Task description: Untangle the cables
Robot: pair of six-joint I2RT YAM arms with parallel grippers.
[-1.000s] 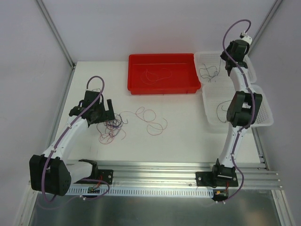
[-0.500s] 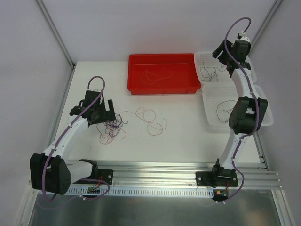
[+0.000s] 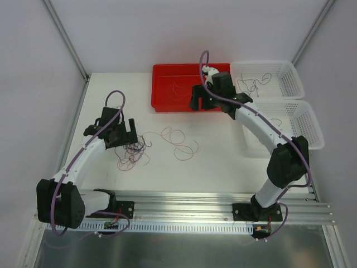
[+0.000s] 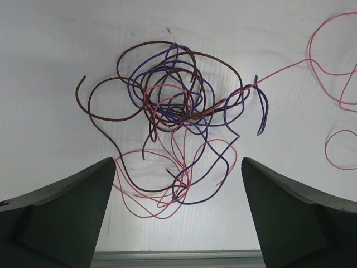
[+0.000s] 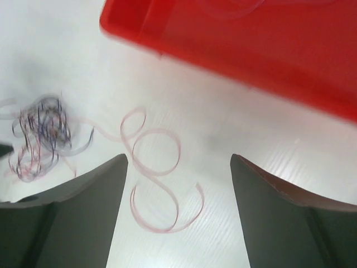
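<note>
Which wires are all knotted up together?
The purple, brown and pink bunch on the table in front of the left end effector. The pink wire beside it lies in loose open loops.

right claw: opened | swung from white basket to red tray

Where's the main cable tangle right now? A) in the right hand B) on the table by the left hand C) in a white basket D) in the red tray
B: the tangle lies on the table just ahead of the open left hand, ungripped.
</note>
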